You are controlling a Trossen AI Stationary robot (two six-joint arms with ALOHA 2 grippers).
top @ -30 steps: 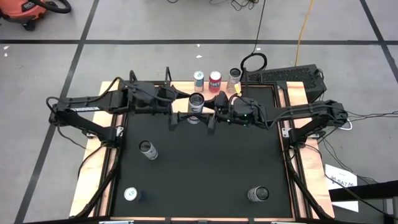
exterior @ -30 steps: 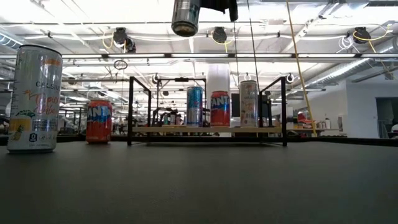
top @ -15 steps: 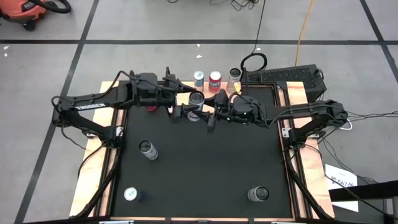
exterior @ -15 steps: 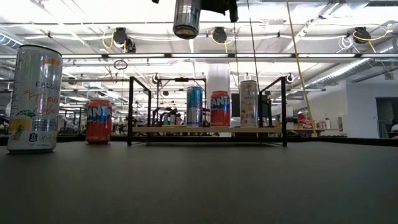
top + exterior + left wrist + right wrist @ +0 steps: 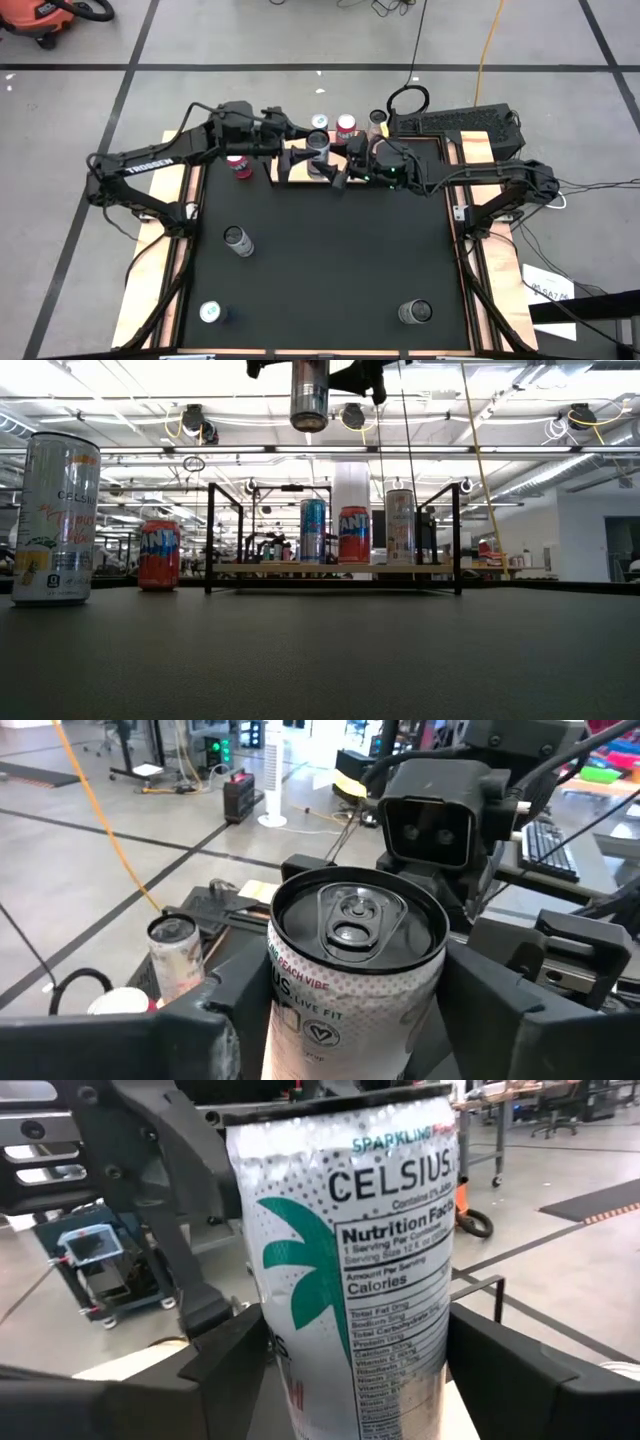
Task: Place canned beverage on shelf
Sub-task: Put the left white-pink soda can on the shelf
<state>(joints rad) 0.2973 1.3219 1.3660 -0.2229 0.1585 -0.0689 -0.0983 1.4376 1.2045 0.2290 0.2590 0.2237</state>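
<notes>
**Caption:** Two robot arms meet at one silver can (image 5: 309, 395) held in the air, top centre of the low view, above the shelf (image 5: 250, 568).

**Detail:** In the overhead view, the left gripper (image 5: 295, 147) and the right gripper (image 5: 340, 160) bracket the can from either side. We cannot tell which pair of fingers is pinching it and which is slack. To do this well, we judge that one pair should grip firmly before the other lets go. The can should stay upright, move over the bare left end of the board, and come down clear of its neighbours. Counted: four cans on the black counter (image 5: 320, 660), three on the shelf, one aloft, eight in all; two arms; one shelf.
</notes>
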